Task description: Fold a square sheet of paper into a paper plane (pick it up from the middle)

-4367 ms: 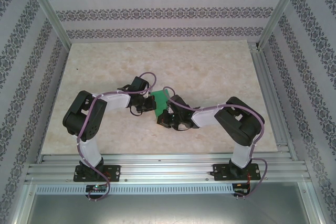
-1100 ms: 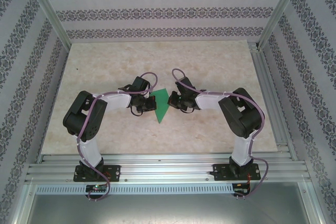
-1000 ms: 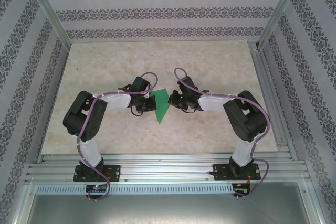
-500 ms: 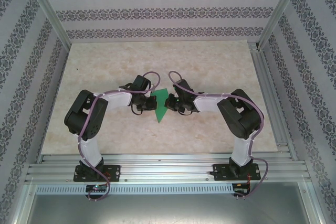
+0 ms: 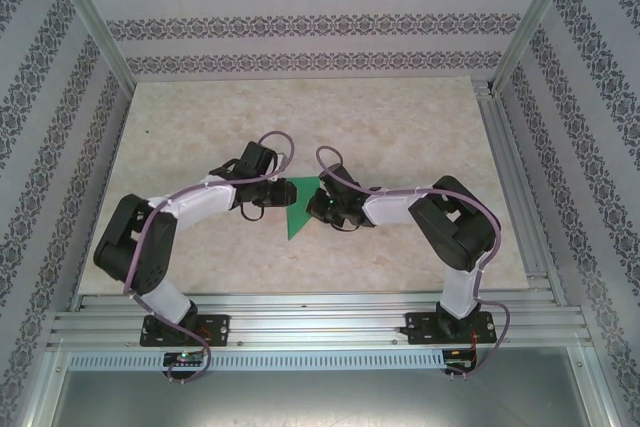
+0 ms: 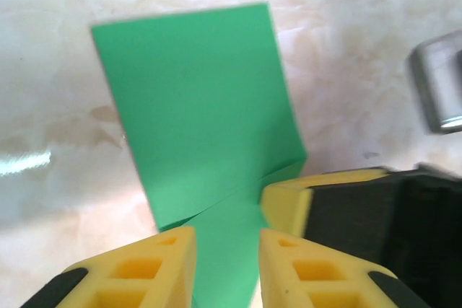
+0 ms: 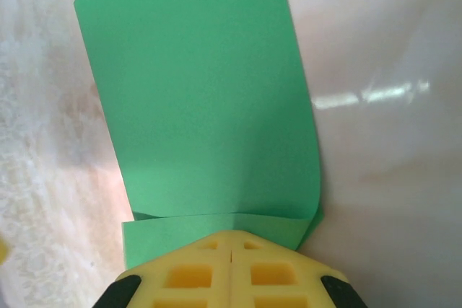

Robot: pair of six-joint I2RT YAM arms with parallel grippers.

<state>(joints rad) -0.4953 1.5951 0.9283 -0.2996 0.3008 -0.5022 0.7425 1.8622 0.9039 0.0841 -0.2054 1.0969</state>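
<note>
Both arms reach in over the marble-patterned table (image 5: 400, 127) and meet near its middle, each with its elbow bent outward and its forearm running low and nearly level toward the other. The green sheet of paper (image 5: 298, 207) lies flat on the table between them, folded into a pointed shape with its tip toward the arm bases. The left gripper (image 5: 276, 193) comes at the sheet's left edge. Its wrist camera shows its yellow fingers (image 6: 166, 265) standing apart with a clear gap, and the paper (image 6: 195, 106) running through that gap. The right gripper (image 5: 318, 209) sits at the sheet's right side, its wrist angled down. In its own camera the two fingertips (image 7: 202, 268) are pressed together over the near folded edge of the paper (image 7: 202, 106), where a narrow flap curls up slightly at the right corner. Whether that edge is nipped between the tips or only pressed down under them cannot be told.
</note>
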